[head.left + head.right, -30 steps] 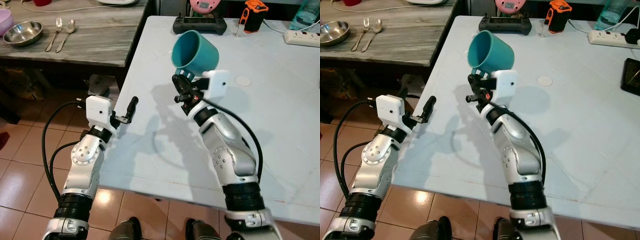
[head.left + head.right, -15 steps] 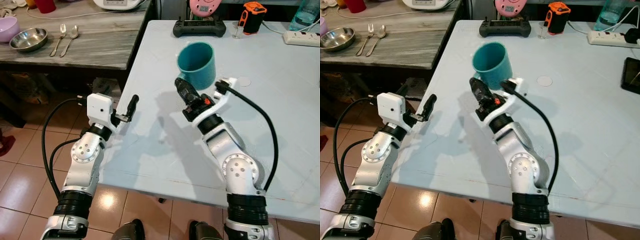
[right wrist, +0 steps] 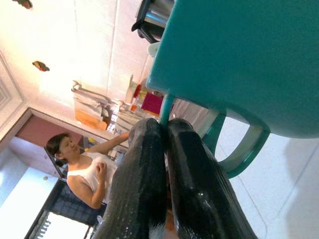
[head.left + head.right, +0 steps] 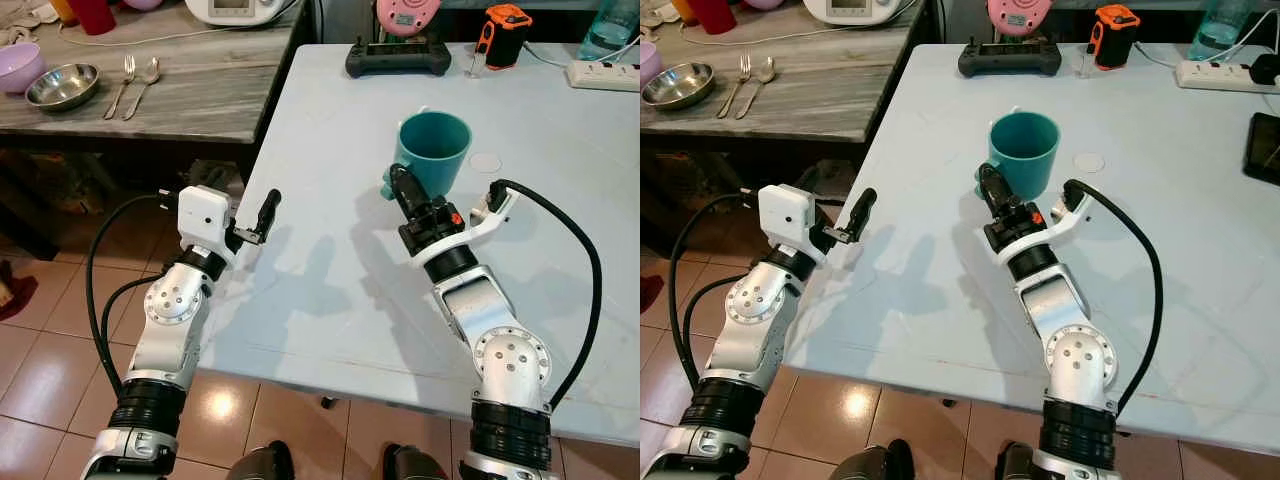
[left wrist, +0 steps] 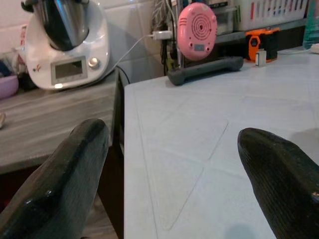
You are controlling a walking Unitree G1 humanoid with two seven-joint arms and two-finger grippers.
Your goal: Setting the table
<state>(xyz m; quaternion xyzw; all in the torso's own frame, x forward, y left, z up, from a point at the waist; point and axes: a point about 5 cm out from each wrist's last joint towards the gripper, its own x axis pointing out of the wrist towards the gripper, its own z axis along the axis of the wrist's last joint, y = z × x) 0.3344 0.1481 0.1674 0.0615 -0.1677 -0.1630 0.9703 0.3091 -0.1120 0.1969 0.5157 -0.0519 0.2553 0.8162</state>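
Observation:
A teal cup (image 4: 432, 150) with a handle stands upright at the middle of the pale blue table (image 4: 320, 300). I cannot tell whether its base touches the table. My right gripper (image 4: 400, 185) is shut on the cup's handle on the near left side. In the right wrist view the black fingers (image 3: 144, 169) pinch the handle of the cup (image 3: 249, 59). My left gripper (image 4: 268, 212) hovers open at the table's left edge, and nothing lies between its fingers (image 5: 65, 174).
A black controller (image 4: 398, 55), an orange device (image 4: 502, 28), a power strip (image 4: 603, 75) and a dark phone (image 4: 1265, 135) lie at the table's far side. A steel bowl (image 4: 62, 85), fork and spoon (image 4: 128, 85) sit on the grey side table. A person (image 3: 79, 169) stands in the background.
My right arm has turned the cup from tilted, mouth toward me, to upright, and has brought it to the right. The left arm has hardly moved.

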